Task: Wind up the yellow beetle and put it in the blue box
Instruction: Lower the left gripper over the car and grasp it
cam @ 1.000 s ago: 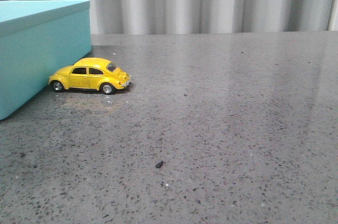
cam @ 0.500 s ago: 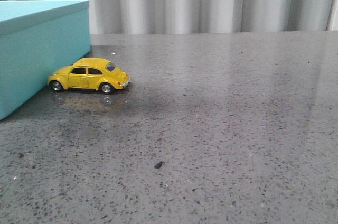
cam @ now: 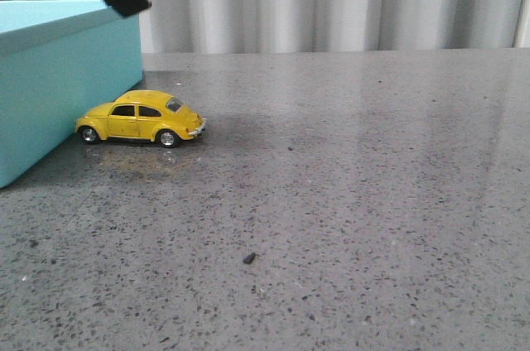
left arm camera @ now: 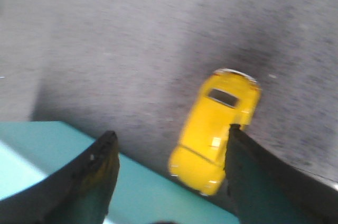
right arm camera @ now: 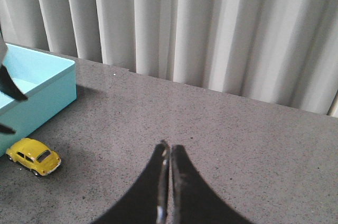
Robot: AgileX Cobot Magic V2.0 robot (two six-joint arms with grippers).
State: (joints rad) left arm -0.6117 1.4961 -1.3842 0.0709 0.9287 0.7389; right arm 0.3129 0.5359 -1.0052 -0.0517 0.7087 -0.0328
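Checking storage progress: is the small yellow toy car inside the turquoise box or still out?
Out. The small glossy yellow toy car stands on its wheels on the grey table, beside the turquoise box.

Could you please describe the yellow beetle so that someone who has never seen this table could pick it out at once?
Start at the large blue box on the left side of the grey speckled table. Right beside its right side stands the yellow beetle, on its wheels. It is the only glossy yellow thing there, a small toy car with dark windows, far smaller than the box.
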